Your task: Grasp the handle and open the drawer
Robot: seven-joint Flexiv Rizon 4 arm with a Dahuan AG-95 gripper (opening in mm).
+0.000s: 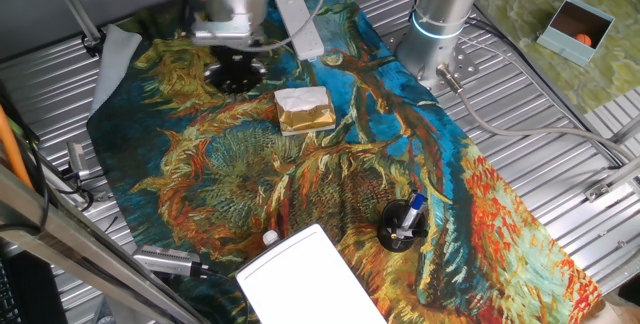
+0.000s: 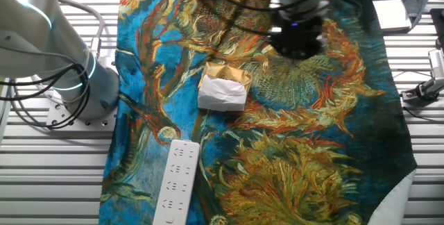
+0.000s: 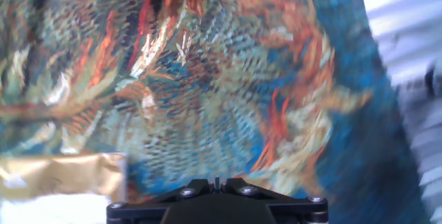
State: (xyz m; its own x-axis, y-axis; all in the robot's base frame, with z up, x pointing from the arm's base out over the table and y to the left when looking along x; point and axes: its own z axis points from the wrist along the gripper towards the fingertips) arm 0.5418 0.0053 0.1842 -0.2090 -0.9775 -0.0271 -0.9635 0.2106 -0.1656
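Note:
The drawer is part of a plain white box point(image 1: 312, 282) at the near edge of the painted cloth in one fixed view. Its handle point(image 1: 270, 237), a small round white knob, shows at the box's upper left edge. My gripper point(image 1: 237, 72) hangs over the far left of the cloth, far from the box and holding nothing. It also shows in the other fixed view point(image 2: 298, 41). In the hand view my gripper point(image 3: 217, 181) shows only as a dark tip at the bottom edge, jaws together, above blurred cloth. The box and knob are out of the hand view.
A gold-and-white block point(image 1: 303, 110) lies mid-cloth between gripper and box; it also shows in the other fixed view point(image 2: 223, 89). A black pen holder point(image 1: 402, 226) stands right of the box. A long white power strip point(image 1: 300, 22) lies at the back. A second arm's base point(image 1: 440, 24) stands at the cloth's far edge.

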